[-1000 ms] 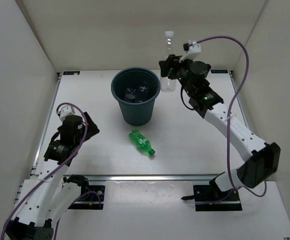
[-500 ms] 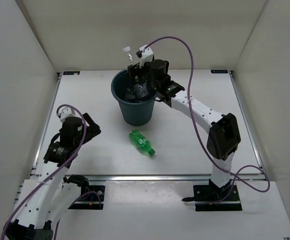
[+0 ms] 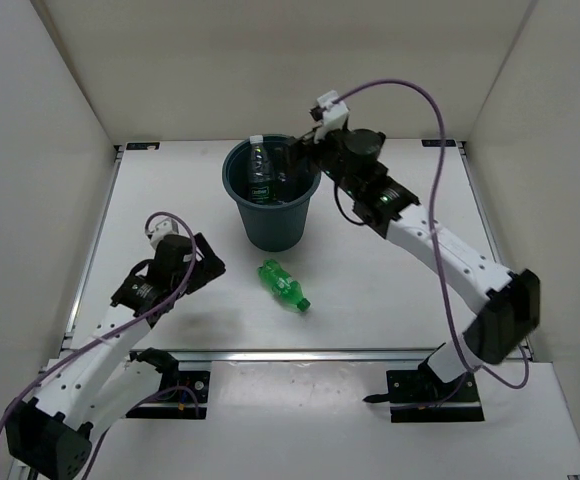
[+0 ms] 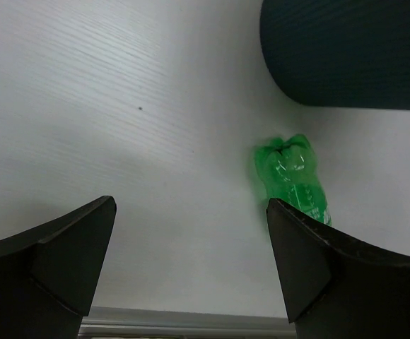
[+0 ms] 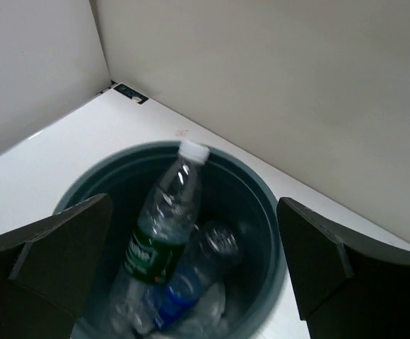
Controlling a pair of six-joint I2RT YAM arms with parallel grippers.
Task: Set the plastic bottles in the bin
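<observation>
**benchrat:** So, where's everything sitting right now? Any bottles not in the bin [image 3: 275, 228]?

**yam_fan:** Just one. The green bottle [image 3: 284, 284] is lying on its side on the white table [image 3: 390, 270], in front of the bin. It's near the bin but not touching it, with the cap end pointing toward the arm bases and a bit right.

Three others are inside the bin. A dark-label bottle [image 5: 164, 227] with a white cap leans steeply, cap up at about rim height on the far side. A blue-label bottle [image 5: 171, 302] sits low down under it. Another clear bottle [image 5: 217, 244] is next to them, kinda blurry, can't make out its label.

**benchrat:** And the grippers?

**yam_fan:** The right gripper [image 3: 305, 155] hangs over the bin's right rim with its fingers [image 5: 49, 261] spread wide and nothing between them. The dark-label bottle is loose below it.

The left gripper [image 3: 207, 266] is low over the table, left of the green bottle and apart from it. Its jaws are wide too, and empty. On the left wrist camera you see the green bottle's bottom end off toward the right-hand finger, with the bin's wall behind it.
</observation>
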